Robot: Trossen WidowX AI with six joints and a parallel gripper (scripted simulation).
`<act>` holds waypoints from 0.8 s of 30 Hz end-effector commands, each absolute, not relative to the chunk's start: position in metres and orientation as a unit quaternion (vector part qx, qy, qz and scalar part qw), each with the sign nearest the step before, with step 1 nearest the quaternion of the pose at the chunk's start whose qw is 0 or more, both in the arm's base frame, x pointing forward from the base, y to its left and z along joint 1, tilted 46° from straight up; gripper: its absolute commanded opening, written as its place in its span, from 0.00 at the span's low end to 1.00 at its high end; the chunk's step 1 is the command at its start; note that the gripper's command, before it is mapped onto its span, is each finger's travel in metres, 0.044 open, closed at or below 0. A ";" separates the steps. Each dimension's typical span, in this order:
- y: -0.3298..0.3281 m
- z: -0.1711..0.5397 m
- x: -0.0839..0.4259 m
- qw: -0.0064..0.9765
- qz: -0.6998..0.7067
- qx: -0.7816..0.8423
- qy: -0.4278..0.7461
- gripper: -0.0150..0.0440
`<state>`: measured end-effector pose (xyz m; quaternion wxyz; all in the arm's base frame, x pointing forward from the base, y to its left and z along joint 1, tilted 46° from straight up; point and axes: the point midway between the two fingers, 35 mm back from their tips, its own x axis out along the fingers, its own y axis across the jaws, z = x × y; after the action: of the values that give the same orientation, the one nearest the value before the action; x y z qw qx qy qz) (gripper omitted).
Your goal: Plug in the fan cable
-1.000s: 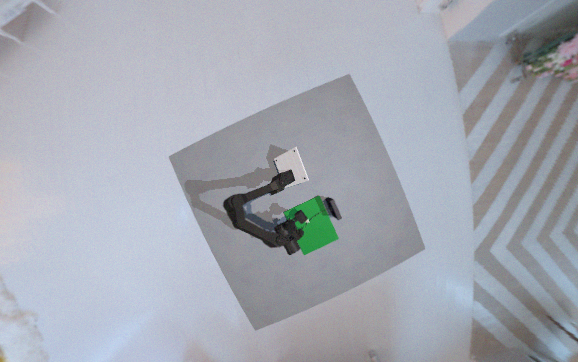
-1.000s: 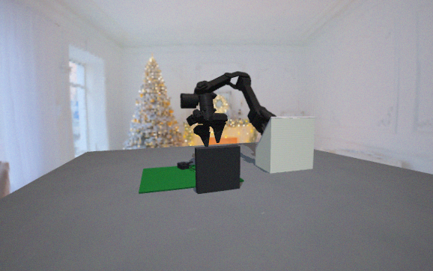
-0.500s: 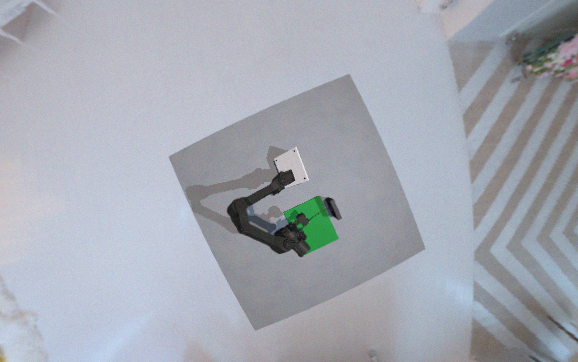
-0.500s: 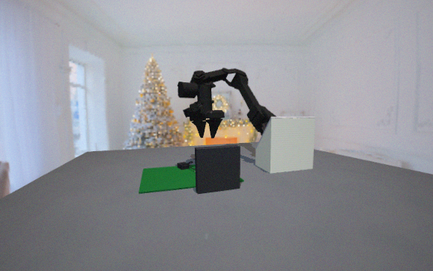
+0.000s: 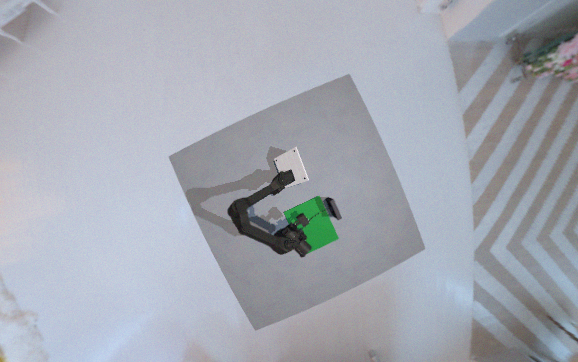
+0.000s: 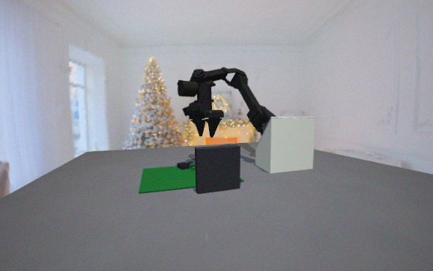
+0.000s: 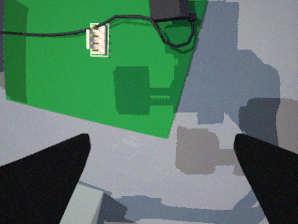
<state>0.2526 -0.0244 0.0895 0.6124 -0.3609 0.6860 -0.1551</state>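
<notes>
The green board (image 5: 322,232) (image 6: 161,181) (image 7: 55,70) lies flat on the table. The white four-pin header (image 7: 100,41) stands on it, its pins showing, with no plug on it. The fan's black plug (image 6: 183,165) (image 7: 170,8) lies at the board's edge, cut off by the top of the wrist view. The thin black cable (image 7: 50,34) passes by the header's top end. The dark fan (image 5: 331,208) (image 6: 217,169) stands upright at the board's near side in the exterior view. My gripper (image 6: 206,136) (image 7: 162,140) is open and empty, high above the table; its fingertips are hidden in the top view.
A white block (image 5: 295,162) (image 6: 292,144) (image 7: 84,206) stands beside the arm's base, a short way from the board. The grey table top (image 5: 350,125) (image 6: 225,232) has its edges well outside the board. The arm's shadows fall across the board and table.
</notes>
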 end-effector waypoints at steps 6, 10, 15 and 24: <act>-0.024 0.089 0.252 0.612 -0.152 -0.361 0.687 1.00; -0.024 0.089 0.252 0.612 -0.152 -0.361 0.687 1.00; -0.024 0.089 0.252 0.612 -0.152 -0.361 0.687 1.00; -0.024 0.089 0.258 0.625 -0.178 -0.334 0.683 0.91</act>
<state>0.2529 -0.0247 0.0895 0.6142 -0.3571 0.6855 -0.1591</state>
